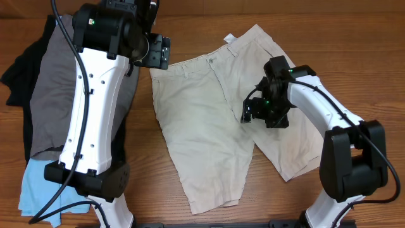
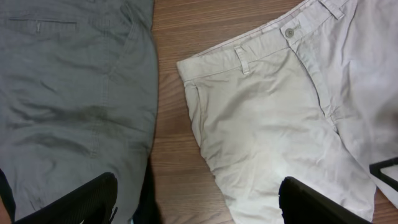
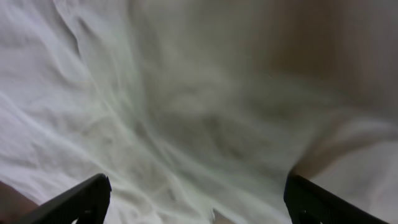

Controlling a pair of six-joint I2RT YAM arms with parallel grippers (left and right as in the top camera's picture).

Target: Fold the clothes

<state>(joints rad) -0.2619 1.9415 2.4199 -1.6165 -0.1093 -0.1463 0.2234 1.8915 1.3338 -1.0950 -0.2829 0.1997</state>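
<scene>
Limp, light shorts (image 1: 202, 126) should pinch easily along the waistband (image 2: 261, 40) either side of the button (image 2: 289, 32); left pincer (image 2: 196, 199) and right pincer (image 3: 196, 205) gape empty.

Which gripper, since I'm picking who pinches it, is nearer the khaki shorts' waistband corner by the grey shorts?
Left. The left gripper hovers just past that waistband corner; the right gripper is over the khaki shorts' far leg.

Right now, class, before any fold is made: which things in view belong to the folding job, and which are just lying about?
Belongs to the job:
- beige shorts, spread flat and unfolded

Also part of the job, all in one pile:
- grey shorts
- black garment
- light-blue garment
</scene>
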